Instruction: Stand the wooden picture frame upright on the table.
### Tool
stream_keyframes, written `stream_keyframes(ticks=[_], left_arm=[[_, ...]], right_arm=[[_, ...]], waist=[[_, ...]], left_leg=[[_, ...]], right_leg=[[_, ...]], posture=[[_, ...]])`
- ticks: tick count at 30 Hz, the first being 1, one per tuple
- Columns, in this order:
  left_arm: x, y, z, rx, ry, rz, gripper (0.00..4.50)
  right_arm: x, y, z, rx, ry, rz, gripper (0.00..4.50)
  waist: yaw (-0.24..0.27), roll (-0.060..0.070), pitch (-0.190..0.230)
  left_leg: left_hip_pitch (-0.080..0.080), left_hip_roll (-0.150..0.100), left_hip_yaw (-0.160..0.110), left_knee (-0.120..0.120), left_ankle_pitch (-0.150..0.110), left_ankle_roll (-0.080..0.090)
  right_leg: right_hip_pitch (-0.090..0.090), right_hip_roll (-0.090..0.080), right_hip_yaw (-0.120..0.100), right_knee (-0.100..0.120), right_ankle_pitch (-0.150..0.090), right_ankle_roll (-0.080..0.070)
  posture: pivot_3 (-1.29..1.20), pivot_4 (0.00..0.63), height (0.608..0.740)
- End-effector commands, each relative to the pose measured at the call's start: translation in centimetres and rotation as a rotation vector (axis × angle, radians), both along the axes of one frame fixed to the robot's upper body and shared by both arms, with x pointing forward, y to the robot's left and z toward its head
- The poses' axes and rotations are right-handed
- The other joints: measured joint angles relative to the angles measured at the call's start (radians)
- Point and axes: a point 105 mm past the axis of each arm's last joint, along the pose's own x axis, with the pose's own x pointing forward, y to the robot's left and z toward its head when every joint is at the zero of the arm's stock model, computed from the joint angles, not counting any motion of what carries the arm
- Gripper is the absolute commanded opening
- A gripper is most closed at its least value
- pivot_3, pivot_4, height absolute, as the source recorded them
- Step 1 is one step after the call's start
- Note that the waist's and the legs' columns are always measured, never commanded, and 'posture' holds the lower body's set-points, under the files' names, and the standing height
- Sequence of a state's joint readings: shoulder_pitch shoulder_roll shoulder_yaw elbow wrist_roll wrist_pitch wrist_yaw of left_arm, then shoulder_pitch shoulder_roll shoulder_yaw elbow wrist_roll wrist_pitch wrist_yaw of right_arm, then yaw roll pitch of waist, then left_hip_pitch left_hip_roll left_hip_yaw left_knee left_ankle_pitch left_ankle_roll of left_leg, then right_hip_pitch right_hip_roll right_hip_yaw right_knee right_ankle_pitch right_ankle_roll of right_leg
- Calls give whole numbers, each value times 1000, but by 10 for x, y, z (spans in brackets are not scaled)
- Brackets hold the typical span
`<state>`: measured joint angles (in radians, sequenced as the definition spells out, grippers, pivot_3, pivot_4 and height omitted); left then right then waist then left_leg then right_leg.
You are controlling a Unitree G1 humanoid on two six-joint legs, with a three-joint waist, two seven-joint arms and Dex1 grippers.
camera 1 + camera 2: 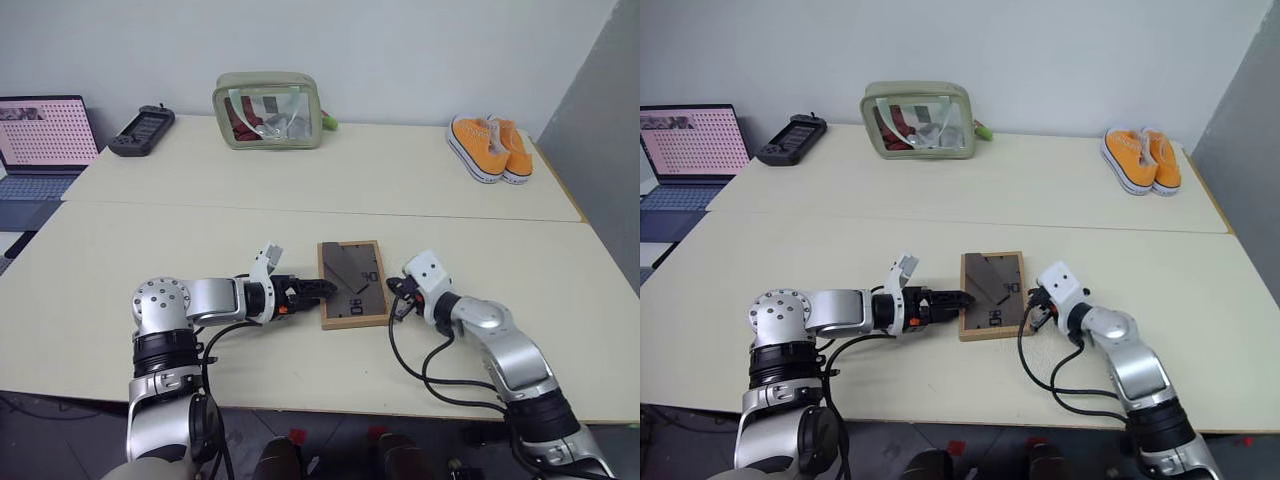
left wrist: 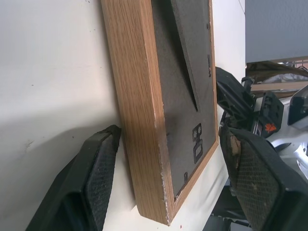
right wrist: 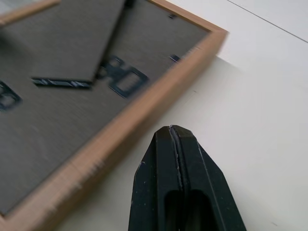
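Wooden picture frame (image 1: 353, 283) lay face down on the near slab of the table (image 1: 150, 250), dark back up, fold-out stand (image 3: 72, 43) flat against it, between the two grippers. Left gripper (image 1: 322, 289) set at the frame's left edge, jaws spread wide and holding nothing; in the left wrist view, one finger pad (image 2: 98, 178) rested on the tabletop just beside the wooden rim, the other pad (image 2: 257, 178) hung above the dark back, so that the edge sat inside the gap. Right gripper (image 3: 179, 144) stood just beside the frame's right edge, jaws pressed fully together, empty, apart from the wood.

Judged light and stiff: thin wood rim, hard backing, probably glazed on the hidden front, hence fragile if dropped or tipped hard. Smooth tabletop likely to let it slide when pushed from one side; shut right gripper well placed as a stop. Best hold judged across the rim's thickness, on the long left edge, clear of the stand, which must swing out before the frame can stay up.
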<state>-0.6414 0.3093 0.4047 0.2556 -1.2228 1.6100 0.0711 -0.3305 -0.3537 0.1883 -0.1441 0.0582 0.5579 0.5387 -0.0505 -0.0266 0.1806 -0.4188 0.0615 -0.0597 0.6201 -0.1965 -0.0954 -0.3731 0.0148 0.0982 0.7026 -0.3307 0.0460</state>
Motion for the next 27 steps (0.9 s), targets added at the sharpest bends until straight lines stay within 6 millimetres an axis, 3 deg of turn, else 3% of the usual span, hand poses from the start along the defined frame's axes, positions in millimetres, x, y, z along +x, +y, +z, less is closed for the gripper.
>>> stream_keyframes(ticks=[1,5,21,27], left_arm=[[3,2,2,0,-3,11,3503],[3,3,2,1,-2,11,3503],[2,0,3,-4,-10,4,3503],[3,-1,9,-37,-26,0,2432]], right_arm=[[-1,15,19,54,-48,21,0],[-3,24,26,84,-57,34,0],[-1,21,24,86,-48,16,0],[0,21,24,91,-47,9,0]], waist=[[0,0,0],[-2,0,0],[-1,0,0],[-2,0,0]], left_leg=[[0,0,0,0,0,0],[0,0,0,-1,0,0],[0,0,0,-1,0,0],[0,0,0,-2,0,0]], right_leg=[[0,0,0,0,0,0],[0,0,0,0,0,0],[0,0,0,-1,0,0],[0,0,0,-2,0,0]], posture=[[0,150,740],[0,150,740],[0,150,740],[0,150,740]])
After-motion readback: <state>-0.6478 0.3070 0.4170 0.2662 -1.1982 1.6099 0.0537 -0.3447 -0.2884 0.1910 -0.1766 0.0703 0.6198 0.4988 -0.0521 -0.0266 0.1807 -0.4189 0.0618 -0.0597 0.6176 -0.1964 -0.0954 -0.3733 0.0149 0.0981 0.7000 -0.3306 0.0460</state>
